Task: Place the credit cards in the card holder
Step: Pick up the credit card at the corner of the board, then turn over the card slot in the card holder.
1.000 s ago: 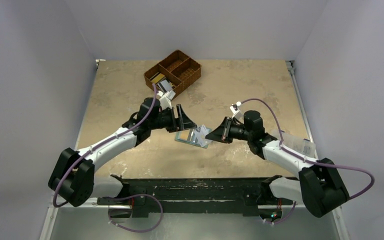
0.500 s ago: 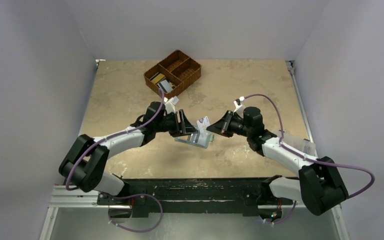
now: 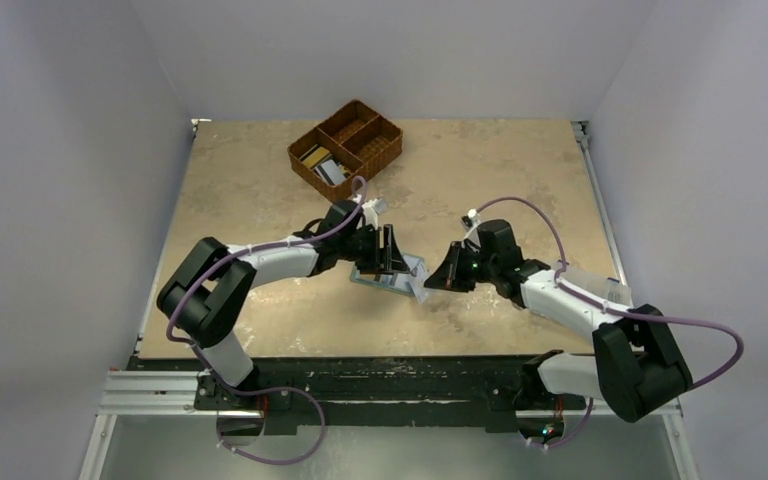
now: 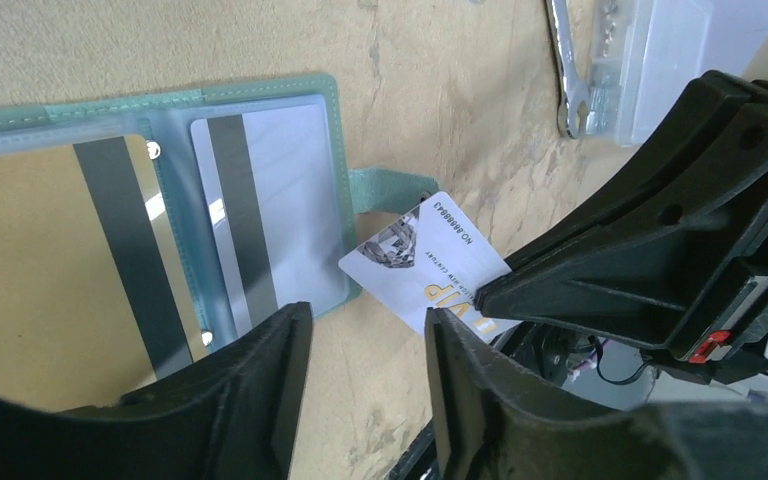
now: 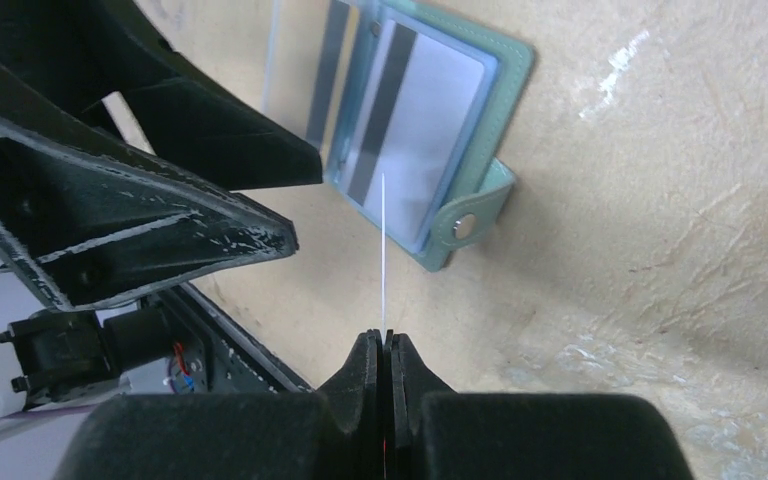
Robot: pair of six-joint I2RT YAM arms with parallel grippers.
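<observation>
The teal card holder [image 3: 380,278] lies open on the table, with its snap tab [image 4: 390,185] toward the right arm. Its clear sleeves hold a grey striped card [image 4: 265,200] and a yellowish striped card [image 4: 80,240]. My left gripper [image 3: 392,255] is open and empty, its jaws [image 4: 365,325] just over the holder's edge [image 4: 336,150]. My right gripper [image 3: 440,280] is shut on a white credit card [image 4: 420,262]. That card shows edge-on in the right wrist view [image 5: 384,250], with its free end close to the holder's tab side [image 5: 490,195].
A brown wicker basket [image 3: 345,145] at the back holds more cards. A clear plastic box [image 3: 600,288] sits by the right arm and also shows in the left wrist view [image 4: 660,50]. A silver wrench [image 4: 565,70] lies next to it.
My left gripper has moved right and down over the holder. My right gripper has lowered the white card toward the holder's tab side.
</observation>
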